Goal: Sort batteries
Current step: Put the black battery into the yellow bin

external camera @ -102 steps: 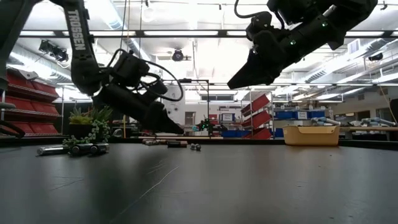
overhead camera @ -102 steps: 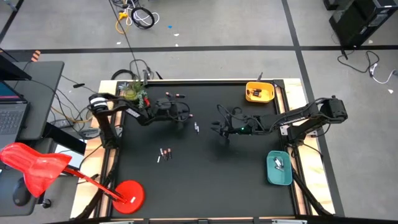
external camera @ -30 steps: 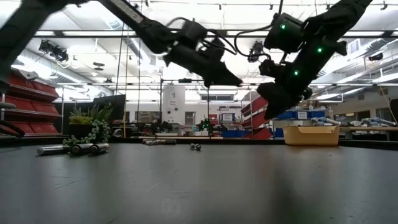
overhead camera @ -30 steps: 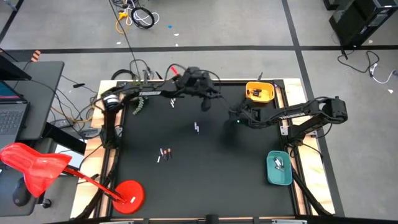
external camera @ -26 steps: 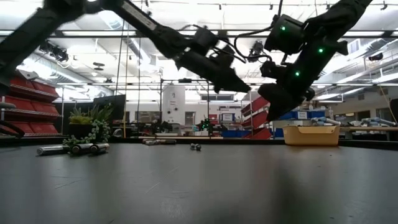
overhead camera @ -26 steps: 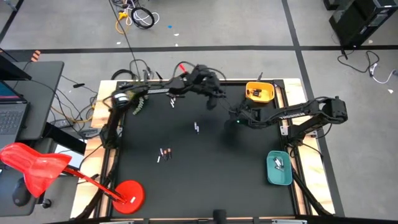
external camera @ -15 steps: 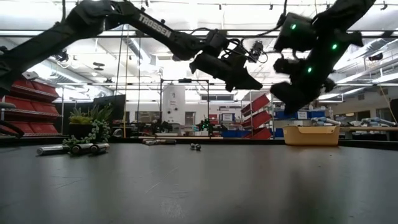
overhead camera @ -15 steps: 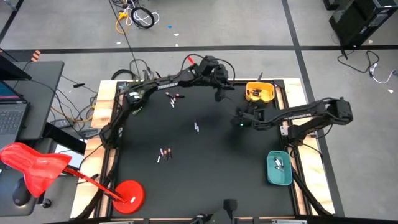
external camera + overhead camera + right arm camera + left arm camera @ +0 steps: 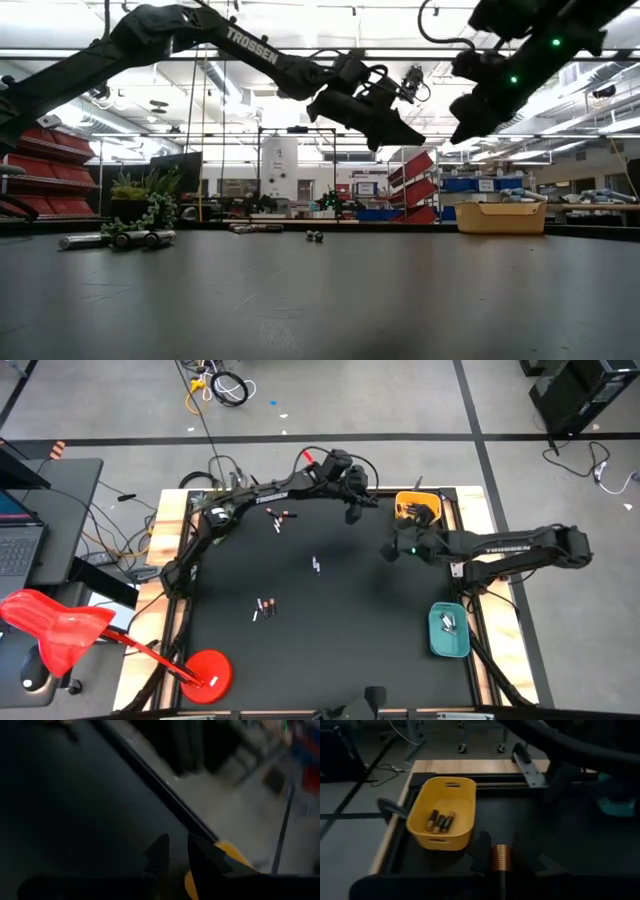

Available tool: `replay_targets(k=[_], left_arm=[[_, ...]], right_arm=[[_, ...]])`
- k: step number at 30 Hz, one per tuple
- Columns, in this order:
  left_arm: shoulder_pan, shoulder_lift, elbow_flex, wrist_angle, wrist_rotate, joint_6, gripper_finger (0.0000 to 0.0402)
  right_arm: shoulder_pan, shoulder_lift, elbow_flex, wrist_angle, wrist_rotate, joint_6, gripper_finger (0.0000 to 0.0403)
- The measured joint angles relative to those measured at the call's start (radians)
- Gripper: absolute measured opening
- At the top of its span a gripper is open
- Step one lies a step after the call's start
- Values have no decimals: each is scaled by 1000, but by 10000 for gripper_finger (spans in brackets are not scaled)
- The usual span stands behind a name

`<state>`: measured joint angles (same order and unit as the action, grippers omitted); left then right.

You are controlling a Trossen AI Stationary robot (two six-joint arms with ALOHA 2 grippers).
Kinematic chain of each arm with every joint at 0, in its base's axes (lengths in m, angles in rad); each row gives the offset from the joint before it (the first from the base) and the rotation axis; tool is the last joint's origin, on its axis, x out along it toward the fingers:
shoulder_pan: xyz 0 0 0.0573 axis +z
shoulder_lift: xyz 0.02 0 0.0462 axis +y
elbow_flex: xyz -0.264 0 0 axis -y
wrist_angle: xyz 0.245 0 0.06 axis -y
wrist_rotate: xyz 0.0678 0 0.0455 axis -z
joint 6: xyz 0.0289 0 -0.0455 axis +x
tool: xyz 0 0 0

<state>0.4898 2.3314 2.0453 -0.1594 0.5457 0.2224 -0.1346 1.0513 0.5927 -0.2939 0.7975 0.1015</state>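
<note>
High view, black table [image 9: 330, 650], left hand [image 9: 355, 515] clamped on copper battery [image 9: 501, 859], right hand [image 9: 393, 550] unclear, grey floor.

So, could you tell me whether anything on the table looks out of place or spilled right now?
Nothing looks damaged or spilled. Loose batteries lie scattered on the black table, unsorted, while the yellow tray holds three and the teal tray a few. The left gripper carries a copper-topped battery near the yellow tray.

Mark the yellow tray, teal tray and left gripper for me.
yellow tray [image 9: 462, 815]: left wrist view, bare floor inside the tray, beside its batteries.
teal tray [image 9: 448, 645]: high view, bare floor near one end.
left gripper [image 9: 353, 512]: high view, midway between the fingertips, short of the yellow tray.
</note>
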Motion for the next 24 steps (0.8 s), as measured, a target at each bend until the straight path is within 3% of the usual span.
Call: replay_targets(k=[4,8,13,17,20,24], left_arm=[[-22,-2,-13,11,56,-30,45],[-34,-2,-65,59,110,-28,45],[-34,-21,-171,118,220,-70,45],[-32,-83,-267,179,315,-70,45],[-30,-116,-328,275,399,-98,45],[-28,-117,-348,377,569,-204,45]], right_arm=[[89,6,-97,144,158,-178,101],[167,-3,-194,288,210,-263,112],[268,-25,-226,397,209,-346,116],[332,-23,-226,497,186,-580,119],[349,-22,-226,560,106,-776,122],[341,-22,-226,664,68,-934,131]])
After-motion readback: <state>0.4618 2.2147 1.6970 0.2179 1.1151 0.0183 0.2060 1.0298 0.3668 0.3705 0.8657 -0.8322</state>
